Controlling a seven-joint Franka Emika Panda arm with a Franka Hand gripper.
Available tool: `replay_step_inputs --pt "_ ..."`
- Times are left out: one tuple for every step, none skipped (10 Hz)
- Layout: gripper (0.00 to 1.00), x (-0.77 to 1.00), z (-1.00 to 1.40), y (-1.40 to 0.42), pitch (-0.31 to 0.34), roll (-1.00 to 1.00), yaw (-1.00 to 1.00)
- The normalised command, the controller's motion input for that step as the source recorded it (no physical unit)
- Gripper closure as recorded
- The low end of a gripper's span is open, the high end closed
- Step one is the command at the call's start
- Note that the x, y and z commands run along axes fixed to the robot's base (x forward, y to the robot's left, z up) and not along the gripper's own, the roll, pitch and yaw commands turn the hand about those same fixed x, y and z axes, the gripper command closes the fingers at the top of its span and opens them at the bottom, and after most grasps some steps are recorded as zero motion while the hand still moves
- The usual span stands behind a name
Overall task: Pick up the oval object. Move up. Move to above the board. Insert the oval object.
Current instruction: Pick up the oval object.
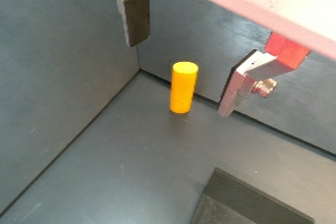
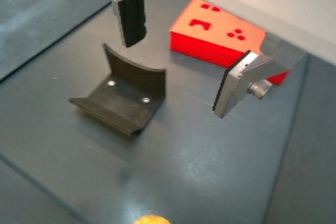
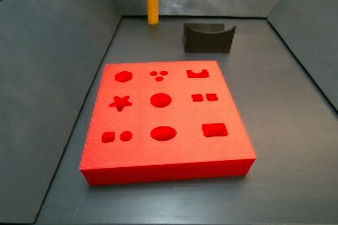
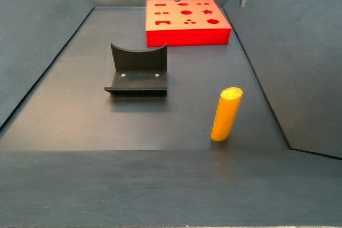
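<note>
The oval object point(image 1: 184, 86) is an orange-yellow peg standing upright on the grey floor near a corner of the walls. It also shows in both side views point(image 3: 152, 5) point(image 4: 227, 114). The board point(image 3: 165, 111) is a thick red block with shaped cut-outs, lying flat; it also shows in a wrist view point(image 2: 217, 31) and a side view point(image 4: 187, 20). My gripper point(image 1: 188, 56) hangs high above the floor, open and empty, its fingers point(image 2: 129, 17) wide apart. The peg lies well below it and apart from both fingers.
The fixture point(image 4: 136, 70), a dark L-shaped bracket, stands on the floor between the peg and the board; it also shows in a wrist view point(image 2: 121, 95) and a side view point(image 3: 208, 37). Grey sloping walls point(image 3: 79, 32) enclose the floor on all sides.
</note>
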Motion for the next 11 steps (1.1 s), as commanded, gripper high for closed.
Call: replay_step_inputs --pt "0.0 0.0 -0.14 0.42 0.044 0.0 -0.56" --pt "0.0 0.0 -0.13 0.16 0.017 0.0 -0.84" --pt "0.0 0.0 -0.15 0.0 0.02 0.0 -1.0" --pt "0.0 0.0 -0.14 0.0 0.014 0.0 -1.0" --pt "0.0 0.0 -0.14 0.0 0.019 0.0 -1.0" --pt "0.0 -0.04 -0.16 0.0 0.026 0.0 -1.0" --pt "0.0 -0.35 -0.2 0.2 0.046 0.0 -0.73" --pt "0.0 -0.47 -0.21 0.45 0.044 0.0 -0.45" --pt "0.0 -0.51 -0.15 0.6 0.0 -0.06 -0.22" --pt "0.0 -0.28 0.0 0.81 -0.099 -0.25 0.0" --pt "0.0 0.09 -0.07 0.7 -0.049 -0.24 -0.1"
